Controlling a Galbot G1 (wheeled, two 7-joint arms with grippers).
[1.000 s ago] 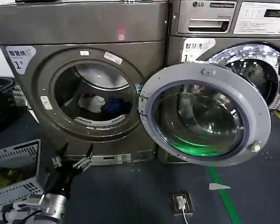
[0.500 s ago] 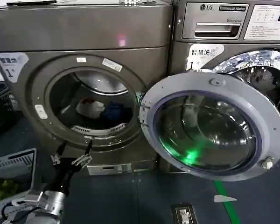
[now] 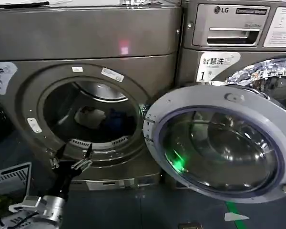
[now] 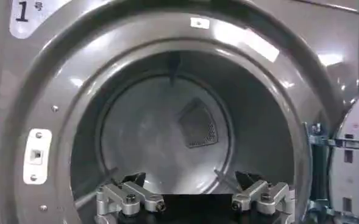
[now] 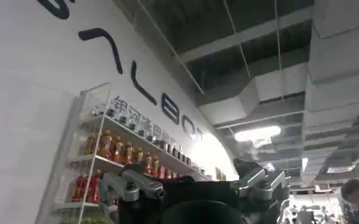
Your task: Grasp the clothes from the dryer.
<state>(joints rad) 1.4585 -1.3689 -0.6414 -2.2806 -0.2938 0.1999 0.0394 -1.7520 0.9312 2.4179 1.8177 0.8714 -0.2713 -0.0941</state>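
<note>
Apparently open left hand below dryer porthole.

The clothes heaped inside the dryer drum, door open.

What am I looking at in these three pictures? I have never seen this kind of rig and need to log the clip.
This is a two-armed robot in a laundry room. The head view looks forward and down from the robot's head at the dryer, a bronze-grey front-loader whose round door is swung open to the right. Inside the drum lie the clothes, a white piece and a dark blue one. The left pincer is open, empty, and sits just below the porthole's lower rim. The left wrist view comes from a camera on that arm, looking past the left pincer into the drum. The right wrist view shows the right pincer, open and holding nothing, pointing up toward a wall, a shelf of bottles and the ceiling.
</note>
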